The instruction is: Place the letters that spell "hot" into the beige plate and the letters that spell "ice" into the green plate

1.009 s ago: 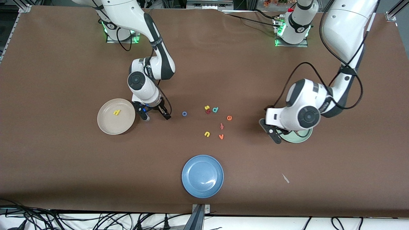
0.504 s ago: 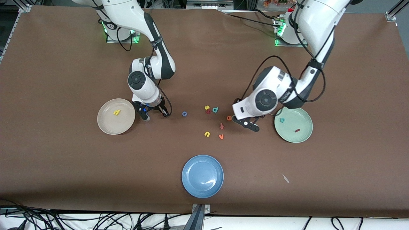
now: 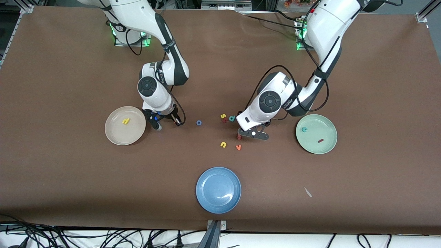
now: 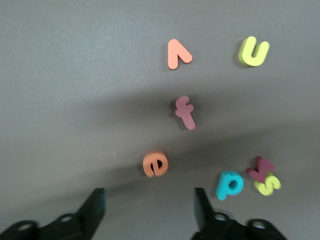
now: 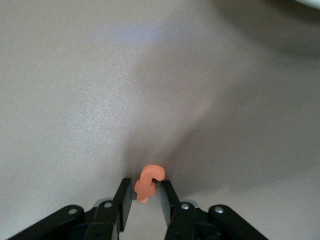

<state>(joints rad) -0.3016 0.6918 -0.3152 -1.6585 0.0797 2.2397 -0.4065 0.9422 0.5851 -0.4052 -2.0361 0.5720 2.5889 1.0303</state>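
Pinches the orange t (image 5: 148, 182) in the right gripper (image 3: 168, 125), three o'clock of the beige plate (image 3: 117, 136). Holds the left gripper (image 3: 253, 133) wide open over the orange e (image 4: 155, 164).

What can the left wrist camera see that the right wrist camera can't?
Only the left wrist view shows a bunch of loose letters: the orange e just ahead of the open left claw, plus a reddish f, an orange v, a yellow u and a teal d.
Only the right wrist view shows the orange t, pinched in the right claw.
Both show the bare brown table and their own black claw. They share no letter.
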